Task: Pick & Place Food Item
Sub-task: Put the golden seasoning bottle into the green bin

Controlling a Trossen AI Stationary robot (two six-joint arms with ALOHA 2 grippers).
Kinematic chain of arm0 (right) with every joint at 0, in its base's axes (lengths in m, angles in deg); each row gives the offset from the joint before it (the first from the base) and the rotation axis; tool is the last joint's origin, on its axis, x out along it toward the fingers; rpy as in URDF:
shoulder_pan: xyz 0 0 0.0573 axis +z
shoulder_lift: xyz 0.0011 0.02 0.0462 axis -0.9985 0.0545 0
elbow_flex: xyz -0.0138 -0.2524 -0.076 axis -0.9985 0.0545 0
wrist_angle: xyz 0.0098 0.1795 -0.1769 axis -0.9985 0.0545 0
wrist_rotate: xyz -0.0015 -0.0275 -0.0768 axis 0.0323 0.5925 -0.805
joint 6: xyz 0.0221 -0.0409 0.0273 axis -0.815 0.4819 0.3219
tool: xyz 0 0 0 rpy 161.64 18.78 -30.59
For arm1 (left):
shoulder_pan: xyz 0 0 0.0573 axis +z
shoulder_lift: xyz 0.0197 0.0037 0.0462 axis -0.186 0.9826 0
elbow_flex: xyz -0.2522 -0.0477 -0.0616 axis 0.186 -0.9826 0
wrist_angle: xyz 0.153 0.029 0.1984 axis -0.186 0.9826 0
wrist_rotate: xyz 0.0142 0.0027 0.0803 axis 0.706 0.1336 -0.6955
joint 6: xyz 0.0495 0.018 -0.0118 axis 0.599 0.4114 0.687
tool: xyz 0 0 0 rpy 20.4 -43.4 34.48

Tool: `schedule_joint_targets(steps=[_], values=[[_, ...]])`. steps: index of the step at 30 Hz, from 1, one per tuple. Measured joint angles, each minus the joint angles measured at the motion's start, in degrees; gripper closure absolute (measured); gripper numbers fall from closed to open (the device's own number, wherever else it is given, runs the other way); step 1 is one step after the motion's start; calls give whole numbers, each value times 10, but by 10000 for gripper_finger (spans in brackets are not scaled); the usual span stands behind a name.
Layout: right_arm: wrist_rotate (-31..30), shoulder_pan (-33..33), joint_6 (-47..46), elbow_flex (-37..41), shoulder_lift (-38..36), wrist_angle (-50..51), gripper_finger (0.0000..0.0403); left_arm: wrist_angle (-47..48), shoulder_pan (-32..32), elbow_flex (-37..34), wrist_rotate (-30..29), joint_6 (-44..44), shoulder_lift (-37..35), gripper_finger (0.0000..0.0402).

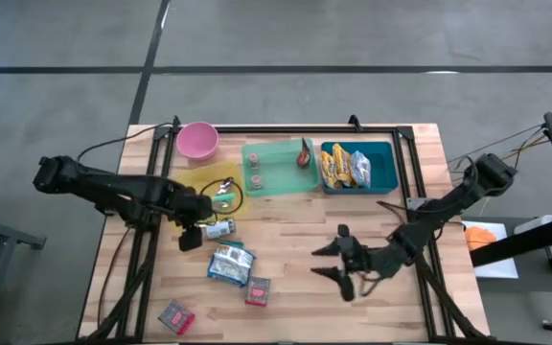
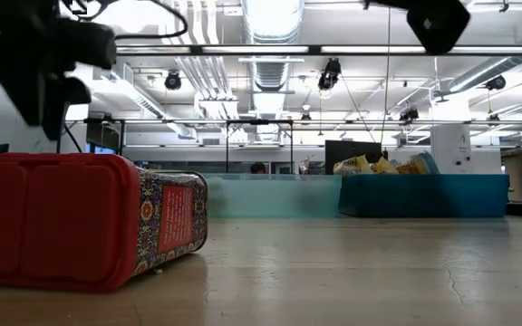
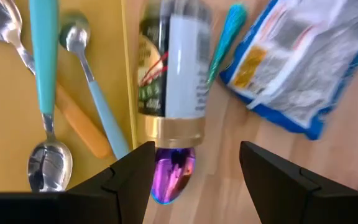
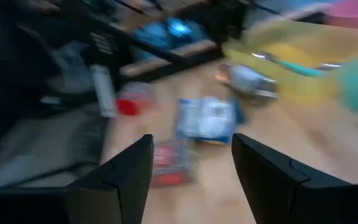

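A glass jar point(image 3: 169, 74) with a gold lid lies on its side on the wood beside the yellow tray point(image 1: 199, 179). A purple spoon point(image 3: 173, 177) pokes out from under its lid end. My left gripper point(image 1: 197, 234) hangs open just above that lid end, fingers pointing down and touching nothing. A blue-and-white food bag point(image 1: 230, 265) lies flat near the jar. My right gripper point(image 1: 317, 262) hovers open over the table's right half, pointing toward the left edge with nothing between its fingers point(image 4: 191, 146).
A red tin point(image 2: 80, 217) lies near the front left edge and a small red box point(image 1: 258, 290) beside the bag. At the back stand a pink bowl point(image 1: 197, 140), a green tray point(image 1: 278, 168) with spice bottles and a blue bin point(image 1: 357, 166) of snack bags.
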Motion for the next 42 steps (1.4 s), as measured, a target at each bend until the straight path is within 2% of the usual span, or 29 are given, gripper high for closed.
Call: schedule_joint_targets(steps=[4, 8, 13, 22, 35, 42], values=[[77, 0, 44, 79, -5, -187, 189, -23, -19, -31, -17, -5, 0, 158], [97, 0, 71, 110, 2, -289, 189, -59, -27, -48, -22, -15, 0, 158], [99, -2, 81, 102, 2, -277, 189, -92, -38, -58, -26, -16, 0, 158], [120, -1, 101, 87, 2, -268, 189, -85, -41, -61, -67, 0, 10, 158], [118, -3, 101, 86, 9, -266, 189, -120, -47, -61, -68, 17, 87, 158], [118, -3, 101, 86, 9, -265, 189, -131, -47, -60, -67, 17, 97, 158]])
